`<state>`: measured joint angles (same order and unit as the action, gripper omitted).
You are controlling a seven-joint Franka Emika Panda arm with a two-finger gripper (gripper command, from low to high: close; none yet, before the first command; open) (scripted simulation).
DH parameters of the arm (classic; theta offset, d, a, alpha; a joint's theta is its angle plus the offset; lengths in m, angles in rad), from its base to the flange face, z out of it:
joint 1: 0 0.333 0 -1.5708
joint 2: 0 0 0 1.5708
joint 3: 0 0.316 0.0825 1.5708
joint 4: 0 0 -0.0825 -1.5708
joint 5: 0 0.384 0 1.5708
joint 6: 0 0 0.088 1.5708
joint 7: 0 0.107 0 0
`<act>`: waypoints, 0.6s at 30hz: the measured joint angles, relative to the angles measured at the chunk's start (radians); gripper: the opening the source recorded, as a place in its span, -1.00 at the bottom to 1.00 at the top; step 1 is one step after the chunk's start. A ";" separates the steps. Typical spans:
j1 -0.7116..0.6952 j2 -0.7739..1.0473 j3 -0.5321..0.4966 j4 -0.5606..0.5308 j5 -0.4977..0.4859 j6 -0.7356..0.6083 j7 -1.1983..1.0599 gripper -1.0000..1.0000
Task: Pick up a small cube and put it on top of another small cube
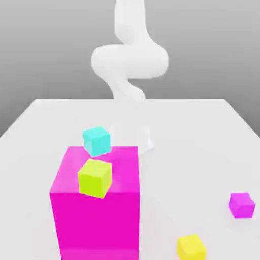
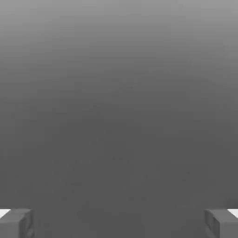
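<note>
The robot's two-finger claw (image 2: 119,222) is standing spread wide in the hand view, its grey fingertips (image 2: 16,222) pinching nothing against blank grey background. The exterior view is showing a white arm (image 1: 129,61) rising behind a white table (image 1: 203,152) in a grey room. The small plain magenta cube (image 1: 241,205) is sitting on the table at the exterior view's right, well apart from a large magenta block (image 1: 96,218), with a small yellow cube (image 1: 191,247) nearby.

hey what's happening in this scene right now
A white robot arm stands at the back of a white table, its claw open and holding nothing. The small magenta cube lies untouched on the exterior view's right, near a yellow cube. A big magenta block stands in front.
</note>
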<state>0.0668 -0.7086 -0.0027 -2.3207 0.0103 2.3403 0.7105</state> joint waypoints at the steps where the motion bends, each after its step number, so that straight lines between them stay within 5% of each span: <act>1: 0.027 0.039 0.000 -0.009 0.005 0.017 -0.039 0.00; 18: 0.381 0.659 0.111 -0.149 0.040 0.290 -0.620 0.00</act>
<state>0.4480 -0.0499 0.1080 -2.4700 0.0502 2.6307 0.0907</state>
